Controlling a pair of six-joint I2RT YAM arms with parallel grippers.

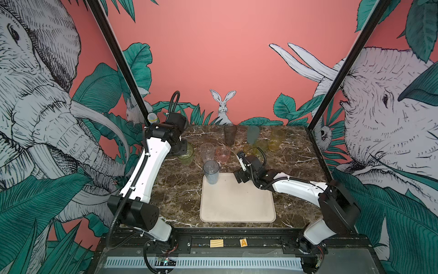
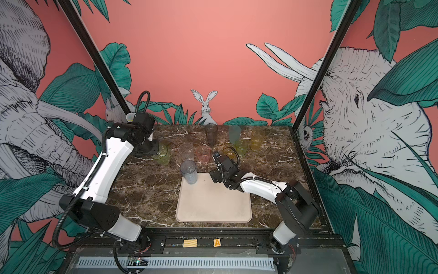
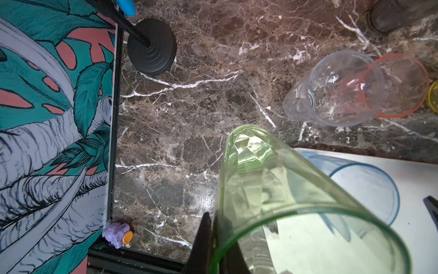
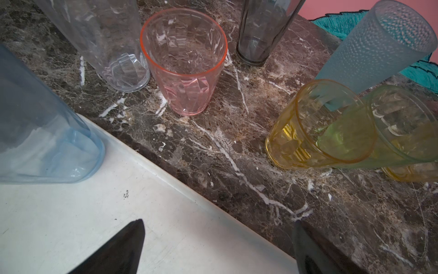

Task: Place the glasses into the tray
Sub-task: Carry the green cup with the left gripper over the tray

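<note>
1. One grey-blue glass (image 1: 211,172) upright inside the tray (image 1: 237,204), in the far left corner, probably set there to leave the rest of the floor free for the others.
2. Seven more glasses outside the tray, on the table (image 1: 177,189) beyond the tray's far edge. Clear glass (image 1: 206,151) and pink glass (image 1: 222,154) just beside each other near that edge. Dark glass (image 1: 230,134), teal glass (image 1: 253,134) and tall yellow glass (image 1: 276,140) further back. Amber glass (image 4: 308,132) and short green glass (image 4: 403,123) close together in front of those.
3. Tall green glass (image 3: 272,189) at the far left, taken by the left claw (image 3: 214,225). Claw clamped together on the thin wall at the rim, one finger outside and the other seemingly inside, a grip fitting a mouth too wide for grasping around. Base off the table.
4. Right claw (image 4: 218,221) apart, wide and empty, hanging over the tray's far right edge, turned toward the pink and amber glasses, likely placed so for the next reach.
5. As a judgement: smooth wall, so some danger of slipping or tilting during the carry. Care needed near the grey-blue glass.
</note>
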